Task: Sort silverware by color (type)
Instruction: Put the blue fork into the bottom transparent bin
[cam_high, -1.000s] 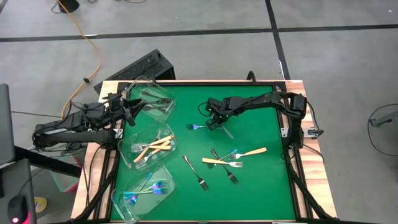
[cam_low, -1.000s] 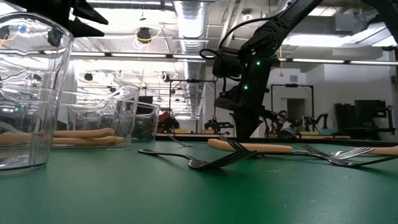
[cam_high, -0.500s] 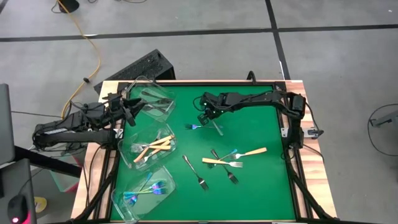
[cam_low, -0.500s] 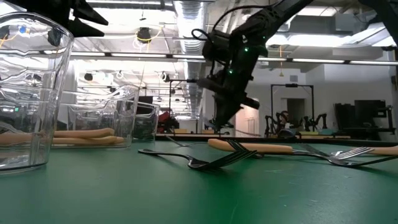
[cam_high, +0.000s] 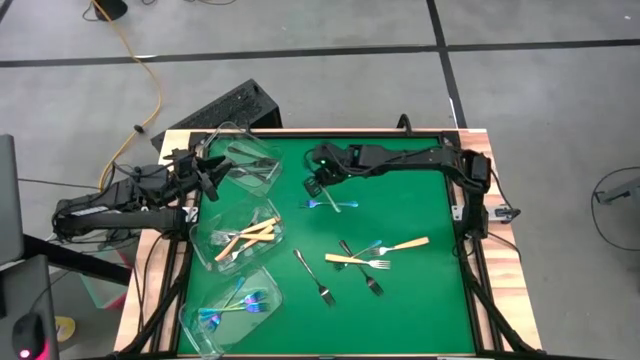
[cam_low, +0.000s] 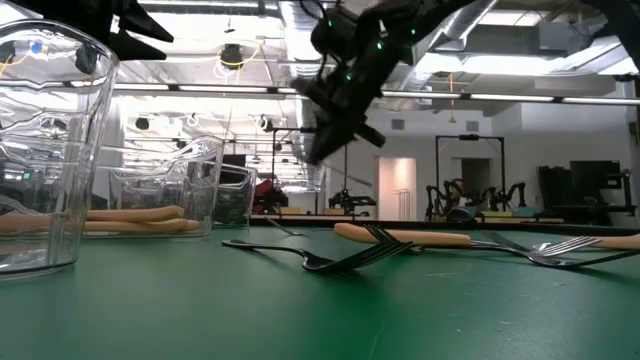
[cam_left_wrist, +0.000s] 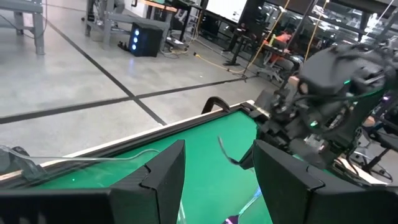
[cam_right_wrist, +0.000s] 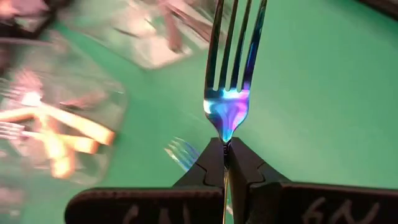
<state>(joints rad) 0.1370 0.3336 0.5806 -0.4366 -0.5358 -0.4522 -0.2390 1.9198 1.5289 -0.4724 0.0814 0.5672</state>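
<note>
My right gripper (cam_high: 314, 186) hangs above the far middle of the green mat (cam_high: 400, 200), shut on an iridescent blue-purple fork (cam_right_wrist: 230, 81) whose tines stick out ahead of the fingers. Another blue fork (cam_high: 316, 203) lies flat on the mat just below it. Several more forks lie flat at the mat's near middle, among them tan-handled forks (cam_high: 405, 243) and silver forks (cam_high: 312, 275). My left gripper (cam_left_wrist: 217, 180) stands open over the far-left tub (cam_high: 250, 160) and touches nothing. My right gripper pinches the fork's narrow neck (cam_right_wrist: 225, 135), just behind the head, between its two fingertips (cam_right_wrist: 210, 163). The fingers lie along the fork and slant down toward the table's left. The fork is lifted clear of the mat; its handle sticks out past the gripper toward the near right.
Three clear plastic tubs stand along the mat's left side: the far one holds silver forks, the middle tub (cam_high: 238, 238) tan-handled forks, the near tub (cam_high: 232, 305) blue forks. Bare mat lies at the far right and the near right.
My right gripper has risen and gone toward the table's left edge, nearer the tubs, staying shut on the blue fork. It has tipped up to a less steep slant. The fork has come up with it, clear of the mat.
</note>
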